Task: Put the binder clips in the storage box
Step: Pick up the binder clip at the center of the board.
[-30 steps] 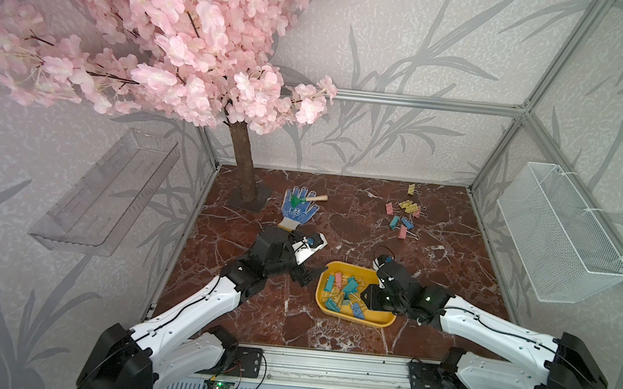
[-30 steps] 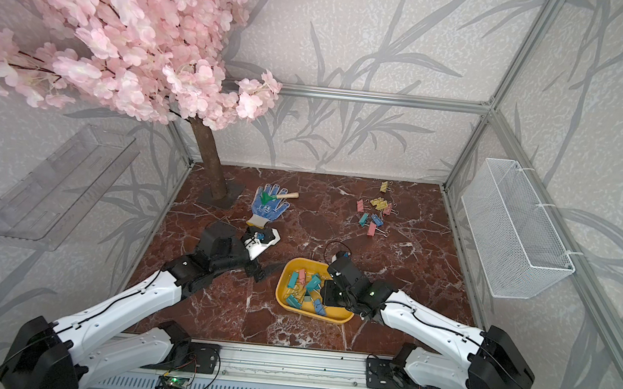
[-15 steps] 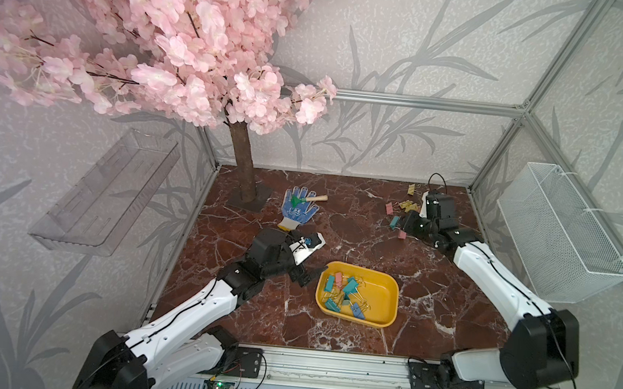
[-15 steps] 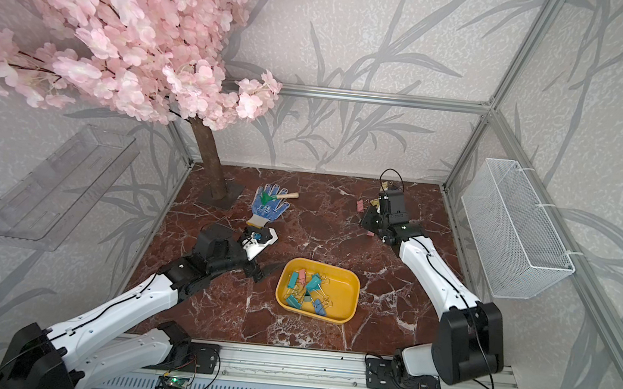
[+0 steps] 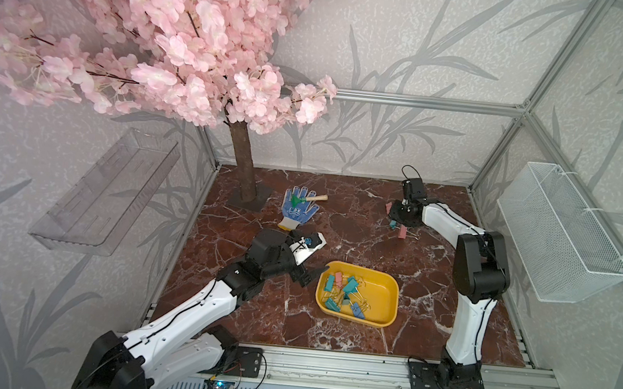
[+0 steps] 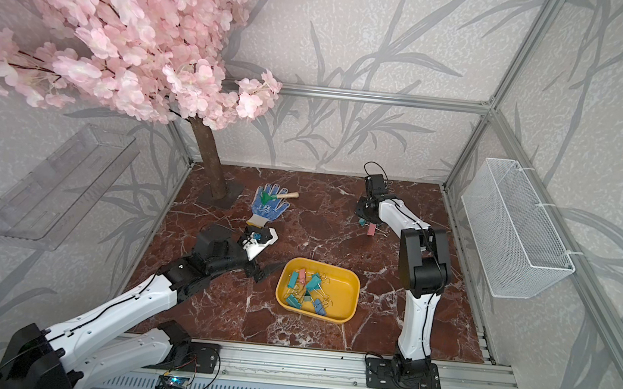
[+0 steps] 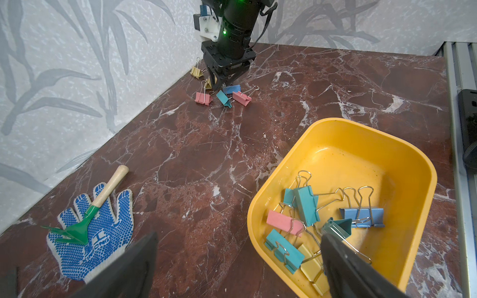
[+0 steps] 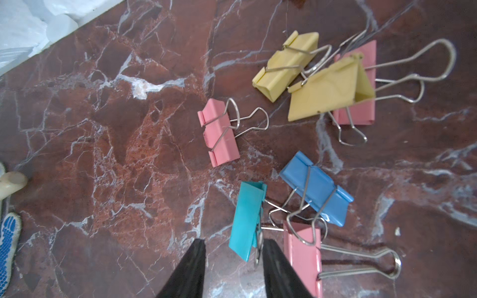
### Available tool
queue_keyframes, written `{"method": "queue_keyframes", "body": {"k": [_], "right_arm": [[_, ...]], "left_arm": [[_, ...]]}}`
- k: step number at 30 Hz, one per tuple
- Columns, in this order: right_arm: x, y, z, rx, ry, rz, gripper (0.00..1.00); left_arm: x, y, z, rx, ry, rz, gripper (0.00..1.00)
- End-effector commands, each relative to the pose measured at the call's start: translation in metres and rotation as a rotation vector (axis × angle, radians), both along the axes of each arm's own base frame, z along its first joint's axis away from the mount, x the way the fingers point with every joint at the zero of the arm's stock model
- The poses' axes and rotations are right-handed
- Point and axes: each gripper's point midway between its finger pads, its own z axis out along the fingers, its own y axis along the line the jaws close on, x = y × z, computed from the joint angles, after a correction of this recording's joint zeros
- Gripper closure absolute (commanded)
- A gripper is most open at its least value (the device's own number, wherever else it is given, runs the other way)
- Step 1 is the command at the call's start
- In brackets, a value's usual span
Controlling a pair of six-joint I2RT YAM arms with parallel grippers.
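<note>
By right fingers [image 8: 189, 271], teal clip [image 8: 246, 219], seemingly parallel

Glossy yellow plastic storage box [image 7: 361, 160], wire-handled binder clips [image 8: 219, 131], polished marble-look tabletop [image 7: 193, 160]

A staged robot test cell in a lab: a slotted aluminium frame [image 5: 428, 102] holds walls of grey bamboo-leaf wallpaper [image 5: 414, 38]; two white-and-black robot arms [image 5: 469, 323] are bolted to a grooved aluminium base rail [image 5: 324, 364] with a bare circuit board [image 5: 219, 386] beneath. An artificial pink cherry-blossom tree [image 5: 154, 32] stands on the red marble-patterned tabletop [image 5: 358, 215].
</note>
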Motion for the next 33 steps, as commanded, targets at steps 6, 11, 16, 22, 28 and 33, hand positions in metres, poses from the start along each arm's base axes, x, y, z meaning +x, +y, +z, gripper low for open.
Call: {"method": "queue_keyframes", "body": {"k": [6,11,16,22,28,33], "right_arm": [[0.005,-0.011,-0.005,-0.069,0.008,0.000,0.73],[0.007,-0.013,-0.009,-0.087,0.016,0.010,0.94],[0.000,-0.005,0.014,-0.049,-0.022,0.039,1.00],[-0.043,0.017,0.067,0.081,-0.107,0.102,1.00],[-0.114,0.037,0.122,0.268,-0.207,0.148,1.00],[-0.184,0.056,0.141,0.340,-0.205,0.236,1.00]], "left_arm": [[-0.004,-0.005,0.000,-0.016,-0.003,-0.031,0.00],[-0.005,-0.005,0.000,-0.011,-0.011,-0.035,0.00],[-0.005,-0.005,-0.003,-0.005,-0.009,-0.034,0.00],[-0.006,-0.004,-0.001,-0.002,-0.021,-0.025,0.00],[-0.008,-0.004,-0.001,0.002,-0.031,-0.026,0.00],[-0.007,-0.003,-0.001,0.012,-0.034,-0.018,0.00]]}}
